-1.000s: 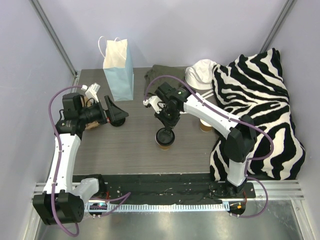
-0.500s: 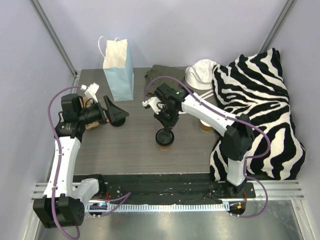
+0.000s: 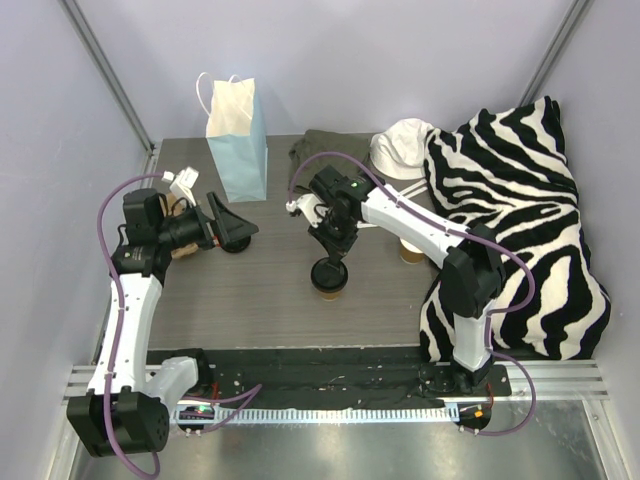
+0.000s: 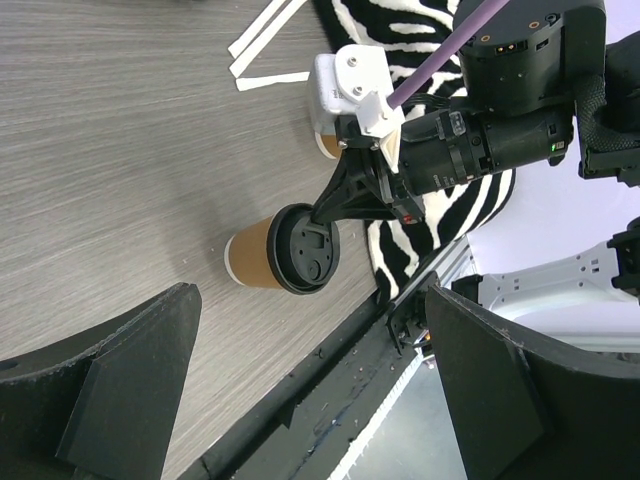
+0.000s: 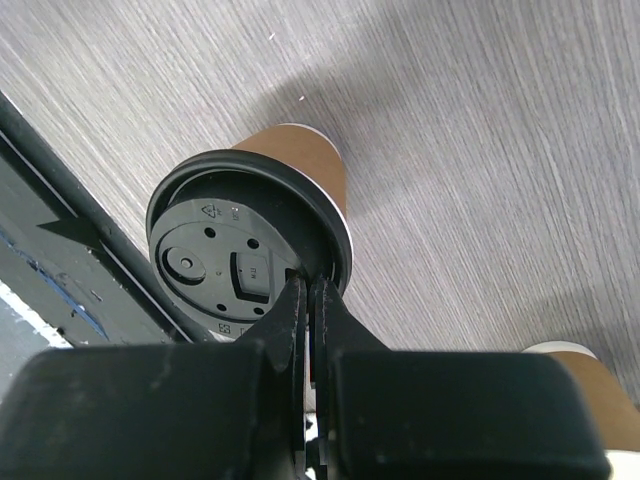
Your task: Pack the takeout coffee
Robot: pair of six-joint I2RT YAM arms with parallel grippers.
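Takeout coffee (image 3: 329, 288) sits on the table (image 3: 250, 295), right pincer (image 3: 333, 262) closed at its lid (image 3: 328, 272), left pincer (image 3: 238, 226) spread wide

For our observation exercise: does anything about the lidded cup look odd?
Yes: the right hand is shut on only the rim of the black lid, and the cup shows its white lip along one side, so the lid may sit askew.

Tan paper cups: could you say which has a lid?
The central tan paper cup, with its round black plastic lid; the other cup, by the striped blanket, has none.
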